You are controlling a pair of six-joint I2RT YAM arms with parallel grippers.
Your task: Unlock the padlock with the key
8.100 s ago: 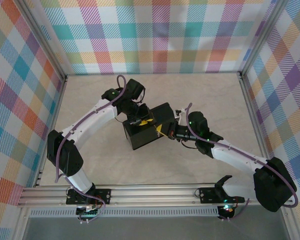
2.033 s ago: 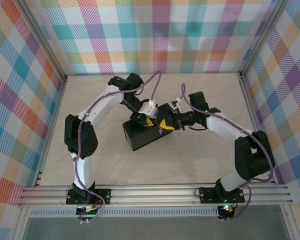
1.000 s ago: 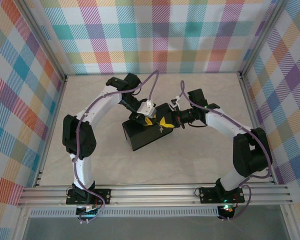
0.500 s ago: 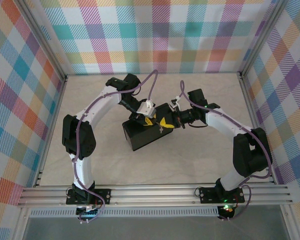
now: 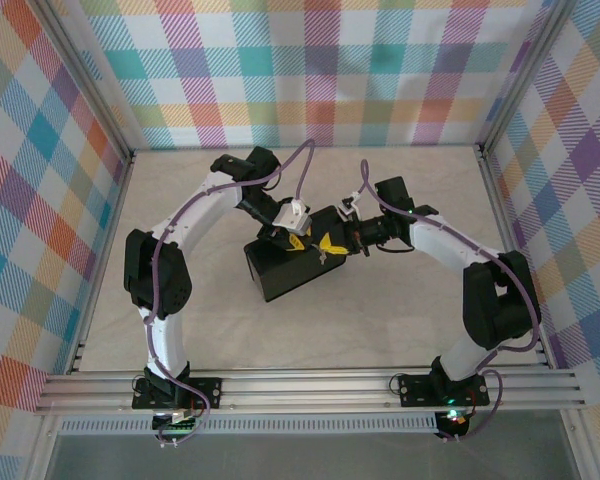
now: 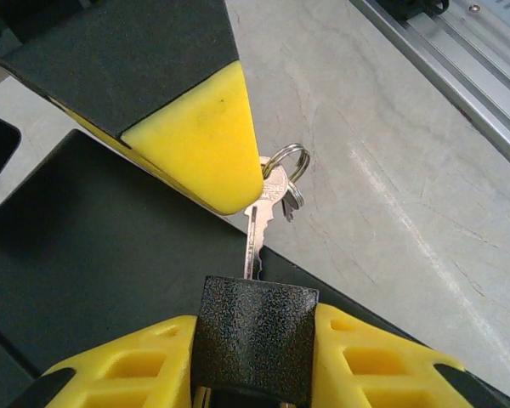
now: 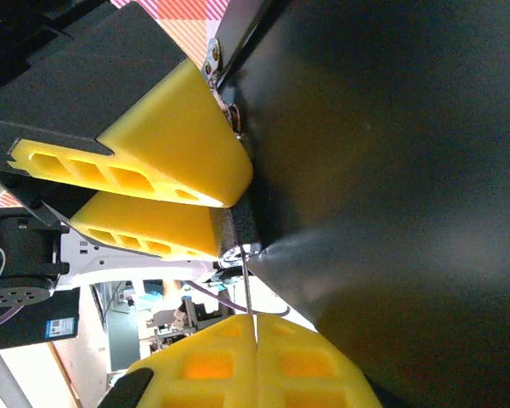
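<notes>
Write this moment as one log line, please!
left fingers: shut on padlock | right fingers: shut on key | key tip: at padlock, above box

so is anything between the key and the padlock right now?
Nothing visible. The right gripper holds the key, and its blade runs straight to the padlock clamped in the left gripper. Whether the tip is inside the keyhole cannot be told. The black box sits behind them.

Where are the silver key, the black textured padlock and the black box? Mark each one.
Silver metal key (image 6: 252, 238): left wrist view, on its toothed blade.
Black textured padlock (image 6: 255, 327): left wrist view, middle of its body.
Black box (image 5: 280, 275): top external view, its bare near part.
</notes>
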